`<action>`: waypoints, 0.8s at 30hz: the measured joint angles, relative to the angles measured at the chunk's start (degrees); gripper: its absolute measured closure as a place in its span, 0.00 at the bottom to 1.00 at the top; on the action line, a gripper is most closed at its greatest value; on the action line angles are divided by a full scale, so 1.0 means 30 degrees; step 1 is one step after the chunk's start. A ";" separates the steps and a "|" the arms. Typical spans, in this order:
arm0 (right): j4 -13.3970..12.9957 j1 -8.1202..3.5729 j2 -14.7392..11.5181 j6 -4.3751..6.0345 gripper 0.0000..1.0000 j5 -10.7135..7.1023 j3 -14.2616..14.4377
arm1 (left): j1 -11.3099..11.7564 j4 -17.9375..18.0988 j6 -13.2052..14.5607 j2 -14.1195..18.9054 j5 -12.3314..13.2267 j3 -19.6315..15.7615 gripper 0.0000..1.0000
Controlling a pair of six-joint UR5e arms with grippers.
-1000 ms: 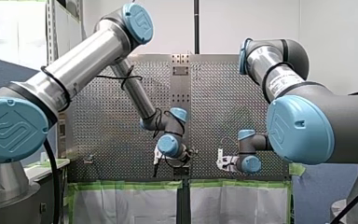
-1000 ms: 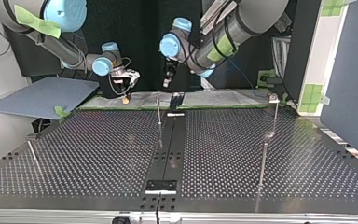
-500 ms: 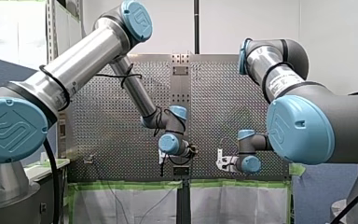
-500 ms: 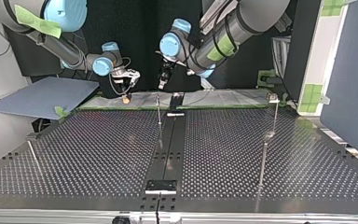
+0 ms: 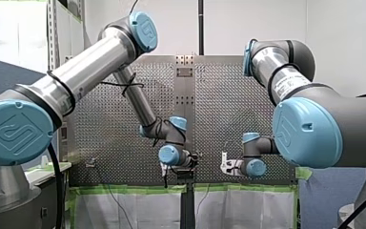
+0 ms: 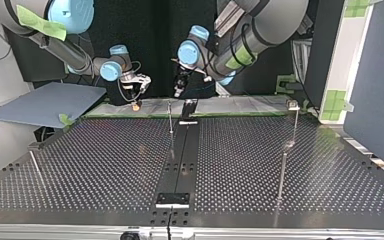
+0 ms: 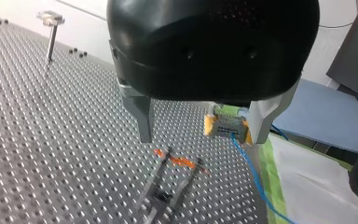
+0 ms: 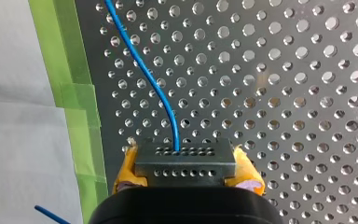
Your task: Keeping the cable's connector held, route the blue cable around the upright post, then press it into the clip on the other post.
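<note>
My right gripper [image 8: 187, 173] is clamped on the cable's connector [image 8: 185, 157]. Its yellow pads [image 8: 127, 170] press on the two ends of the dark block, whose face shows rows of small holes. The blue cable [image 8: 144, 70] leaves the middle of that face and runs ahead of the gripper in a slack curve in front of the upright perforated panel [image 8: 284, 93], close to the strip of green tape [image 8: 81, 93] along the panel's edge. My left gripper [image 7: 203, 135] is spread wide with nothing between its metal fingers [image 7: 142, 116], and it hangs in front of the panel, apart from the right one. Through its wrist camera I see the held connector beyond it, in line just beside one finger, with the cable dropping away toward the panel's edge. Below the spread fingers a two-pronged fork stands out from the panel, with orange marks near its top. I cannot tell how close the fingers are to it. The post with the clip [image 7: 51, 32] stands well off to the side of the left gripper, and the cable lies well apart from it.
</note>
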 joint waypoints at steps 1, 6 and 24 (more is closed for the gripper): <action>0.0000 0.0008 0.0000 0.0000 1.00 -0.0001 0.0000 | 0.0083 0.0044 -0.0075 -0.0118 0.0020 0.0029 0.00; 0.0062 0.0040 0.0000 -0.0001 1.00 0.0001 -0.0001 | 0.0356 0.0103 -0.0158 -0.0316 0.0219 0.0317 0.00; 0.1313 0.0053 -0.0016 -0.1191 1.00 -0.0110 0.0067 | 0.0757 0.0542 0.0234 -0.0325 0.0279 0.0453 0.00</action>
